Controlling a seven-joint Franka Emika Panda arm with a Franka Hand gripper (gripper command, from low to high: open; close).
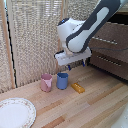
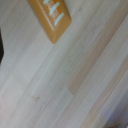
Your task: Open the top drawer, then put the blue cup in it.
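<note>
Pale planked wood table (image 1: 100, 107) carries the glossy cylindrical blue cup (image 1: 62, 80) at 7 o'clock of my gripper (image 1: 78, 64), whose fingers are open, the dark-brown top drawer (image 1: 108, 39) closed at 2 o'clock.

Counter (image 1: 95, 107): light wood, laid in long planks with visible seams, running diagonally across the exterior view. Four items stand or lie directly on it. A pink cup (image 1: 46, 82) stands upright, with the blue cup (image 1: 62, 80) just beside it on the exterior view's right, also upright; they do not touch. A yellow block (image 1: 78, 88) lies flat near the blue cup, further right. A pale, patterned plate (image 1: 15, 113) rests at the near left corner, well apart from the cups. The wrist view shows the block on bare planks.
</note>
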